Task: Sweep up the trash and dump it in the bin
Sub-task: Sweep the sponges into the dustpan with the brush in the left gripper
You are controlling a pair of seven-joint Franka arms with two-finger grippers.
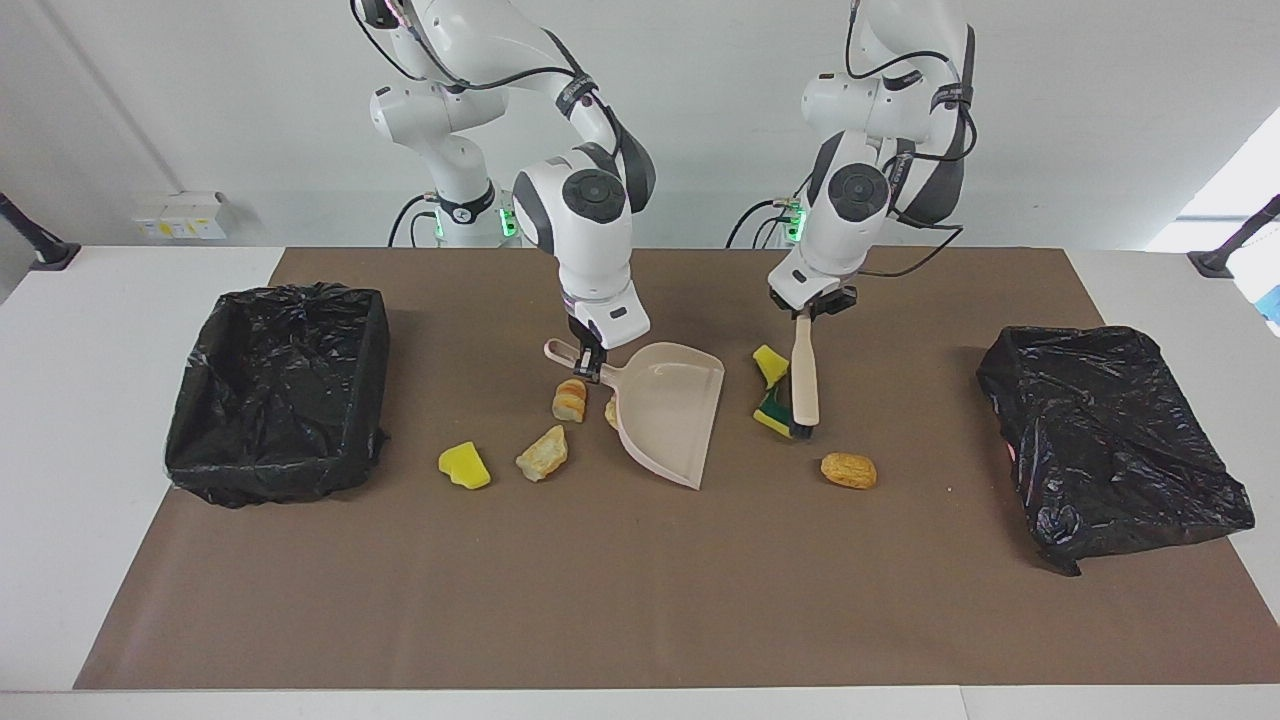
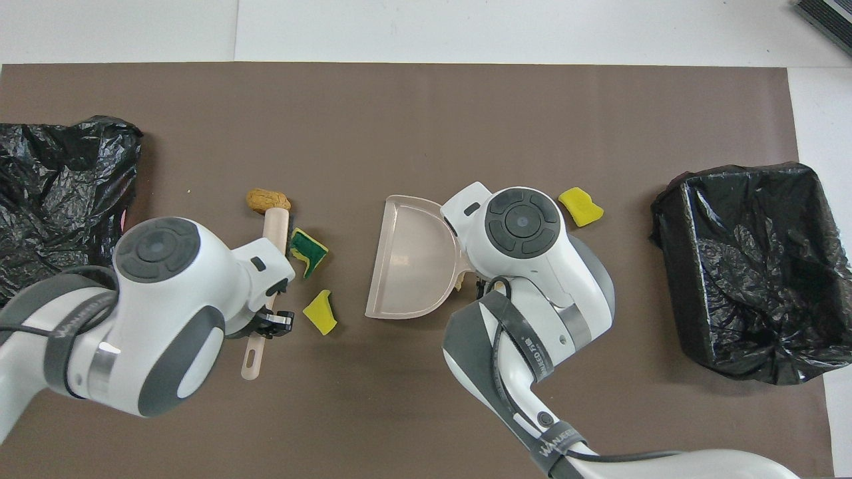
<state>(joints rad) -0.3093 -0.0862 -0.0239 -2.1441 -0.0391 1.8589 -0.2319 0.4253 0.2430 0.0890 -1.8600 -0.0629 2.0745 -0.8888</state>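
The left end effector [image 1: 806,317] is clenched on the handle of the brush [image 1: 803,380], whose bristle end is down on the brown mat toward the left arm's end of the bench [image 1: 60,480]. A green-backed sponge chunk [image 1: 773,410] lies against the bristles, and a plain yellow chunk [image 1: 768,362] sits just beside it, nearer to the robots. The right end effector [image 1: 590,357] is clenched on the handle of the dustpan [image 1: 670,405], which rests on the mat near the middle with its open lip turned toward the brush.

The trash looks light and soft: foam chunks and bread-like lumps that should slide or tumble under the bristles rather than resist, and could roll off to the side. They are best pushed low from the side away from the pan. The tools seem stiff and light plastic, best held by their handles, as they are now.

Counted: seven lumps. An orange-tan piece [image 1: 849,470] lies apart from the brush, farther from the robots. Two tan pieces [image 1: 569,400] [image 1: 543,454] and a yellow chunk [image 1: 464,466] lie by the pan toward the right arm's end, and one small bit [image 1: 610,411] peeks out at the pan's edge. There is one brush, one dustpan and two black-bagged bins: one open [image 1: 275,390] at the right arm's end, one [image 1: 1110,440] at the left arm's end.
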